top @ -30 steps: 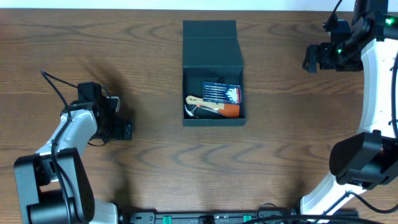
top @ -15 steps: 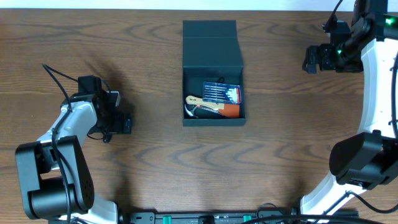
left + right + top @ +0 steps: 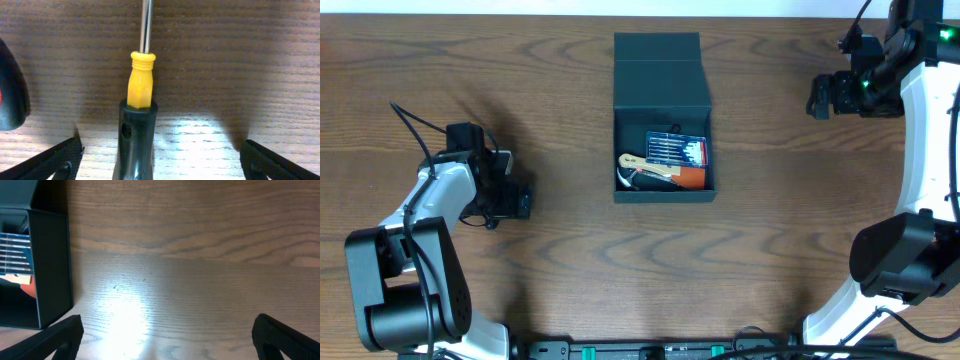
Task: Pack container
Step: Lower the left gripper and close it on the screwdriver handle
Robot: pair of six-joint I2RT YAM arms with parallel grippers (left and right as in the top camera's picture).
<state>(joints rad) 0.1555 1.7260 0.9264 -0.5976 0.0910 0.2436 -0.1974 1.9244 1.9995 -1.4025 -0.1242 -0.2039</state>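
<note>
Overhead, container (image 3: 665, 196): a dark teal-black box at mid-desk (image 3: 570, 260), toward the far edge. Its lid (image 3: 660, 70) is thrown open away from me.
Overhead, contents: a blue-and-red bit case (image 3: 676, 149) lies beside a pale-handled tool (image 3: 645, 165) with an orange part. Both are inside the box.
Overhead, left end effector (image 3: 520, 203): low over the desk, well to the left of the container.
Overhead, right end effector (image 3: 817, 97): well to the right of the container, about level with the lid.
Left wrist, left end effector (image 3: 160, 147): jaws spread wide, gripping nothing.
Left wrist, screwdriver (image 3: 139, 100): yellow collar, black handle, steel shaft. It lies on the desk between the fingers, and neither finger touches it.
Left wrist, dark rounded object (image 3: 11, 95): at the left edge; I cannot tell what it is.
Right wrist, right end effector (image 3: 167, 330): jaws spread wide, holding nothing.
Right wrist, container (image 3: 50, 265): at the left edge with its side wall toward the camera. The bit case is partly visible inside.
</note>
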